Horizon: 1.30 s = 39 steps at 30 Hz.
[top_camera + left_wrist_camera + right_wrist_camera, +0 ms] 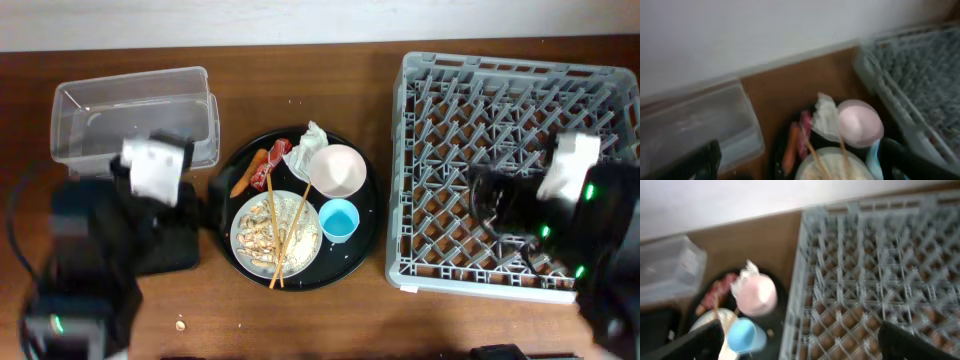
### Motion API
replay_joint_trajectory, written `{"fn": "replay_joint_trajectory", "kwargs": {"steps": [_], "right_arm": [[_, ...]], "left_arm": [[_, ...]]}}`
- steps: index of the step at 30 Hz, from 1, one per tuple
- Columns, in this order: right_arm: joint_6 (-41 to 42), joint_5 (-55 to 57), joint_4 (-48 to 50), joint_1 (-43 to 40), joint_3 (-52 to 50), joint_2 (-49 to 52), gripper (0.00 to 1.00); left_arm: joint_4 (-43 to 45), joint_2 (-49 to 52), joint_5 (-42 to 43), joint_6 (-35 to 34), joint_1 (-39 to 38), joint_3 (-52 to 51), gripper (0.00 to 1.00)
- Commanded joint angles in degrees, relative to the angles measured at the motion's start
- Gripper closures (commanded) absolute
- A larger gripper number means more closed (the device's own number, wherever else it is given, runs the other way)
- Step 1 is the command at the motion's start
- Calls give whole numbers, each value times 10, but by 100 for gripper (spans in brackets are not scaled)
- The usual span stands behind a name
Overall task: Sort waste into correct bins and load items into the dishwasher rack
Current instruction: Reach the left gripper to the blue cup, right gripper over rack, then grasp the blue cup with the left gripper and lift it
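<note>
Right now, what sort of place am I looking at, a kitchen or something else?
Probably a tabletop dish-clearing test setup, not a working kitchen: a grey dishwasher rack sits on a wooden table beside a round black tray of used dishes, with a clear plastic tub nearby.

Left arm [150, 175] hangs on the left side, blurred, and right arm [565, 185] is out on the right. Left gripper [800, 150] and right gripper [801, 327] both show fingers spread wide, holding nothing.

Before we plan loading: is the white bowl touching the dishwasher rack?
Apart. Overhead view: the bowl sits on the round tray, short of the rack.
</note>
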Motion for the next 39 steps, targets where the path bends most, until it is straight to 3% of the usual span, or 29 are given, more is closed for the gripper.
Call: {"fn": "replay_joint_trajectory", "kwargs": {"steps": [1,5,7,10,12,15,16,17,18,19,22,24,30,33,34,35,37,39], "right_arm": [[4,-62,-48,3,108,87,2],[5,-71,-98,3,117,161,2],[28,-59,-129,3,116,191,2],[65,-15,-162,3,115,221,2],[64,-15,-169,3,111,232,2],[64,-14,-183,3,101,243,2],[62,-8,-188,3,99,247,2],[63,-8,-188,3,99,249,2],[63,-8,-188,3,99,250,2],[63,-8,-188,3,99,251,2],[63,-8,-188,3,99,251,2],[63,-8,-189,3,99,251,2],[62,-6,-192,3,99,251,2],[62,-7,-189,3,99,251,2],[62,-10,-189,3,99,251,2],[8,-68,-181,3,99,251,1],[-138,-303,-149,3,99,251,6],[-191,-501,-84,3,99,251,9]], "left_arm": [[-72,124,68,-16,0,131,1],[-90,212,175,-35,-10,139,1],[-137,273,95,-36,-76,139,2],[-176,378,-91,-116,-203,138,18],[-161,454,-95,-146,-258,138,31],[-141,527,-85,-160,-297,138,36],[-128,546,-85,-160,-309,138,43],[-113,560,-91,-160,-317,138,51],[-108,568,-94,-161,-319,138,69],[-108,572,-94,-161,-319,138,79],[-97,575,-104,-160,-319,138,81],[-102,577,-104,-160,-319,138,99],[-269,523,-47,-160,-264,272,100],[-239,480,122,-129,-169,297,99],[-213,478,248,-125,-117,297,100],[-189,483,372,-117,-67,297,99],[-168,490,515,-114,-13,297,99],[-163,491,595,-104,-5,297,99]]}}
